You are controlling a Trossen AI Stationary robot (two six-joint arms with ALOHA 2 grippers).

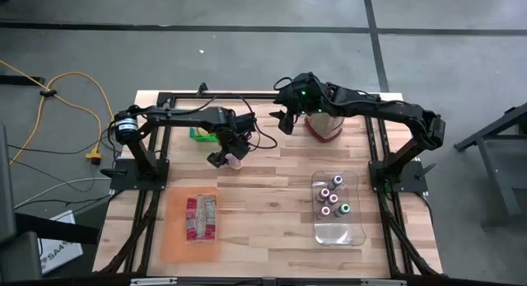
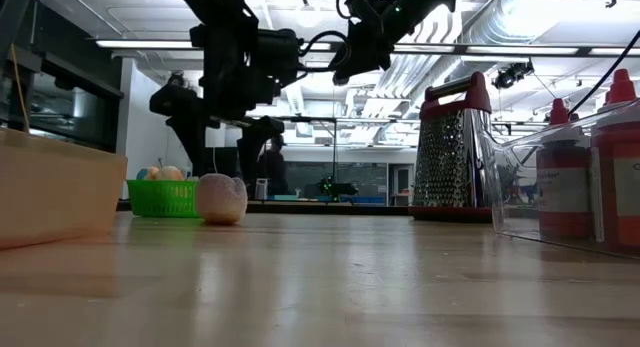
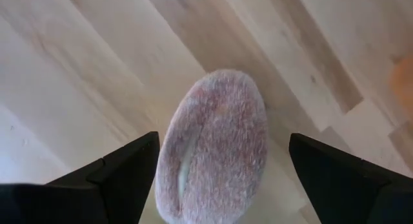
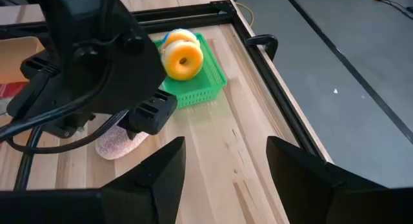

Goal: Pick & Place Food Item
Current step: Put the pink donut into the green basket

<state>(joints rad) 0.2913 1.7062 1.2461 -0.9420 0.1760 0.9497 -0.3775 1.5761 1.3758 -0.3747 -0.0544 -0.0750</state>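
A pink, fuzzy, oval food item [image 3: 213,146] lies on its side on the wooden table [image 1: 272,187], left of centre [image 1: 236,162]. My left gripper [image 3: 222,139] hangs over it, pointing steeply down and open. One finger [image 3: 129,175] stands on either side of the item, and the low view shows the item [image 2: 221,199] resting alone on the wood. My right gripper [image 4: 226,166] is open and holds nothing. It hovers high over the far middle of the table [image 1: 286,121], beside the grater.
A green basket [image 4: 200,82] holding a yellow ring-shaped food [image 4: 182,59] stands at the far left. A metal grater with red trim [image 2: 455,147] is at far centre. A clear tray [image 1: 338,230] of bottles sits near right, and an orange board [image 1: 177,241] with a packet near left.
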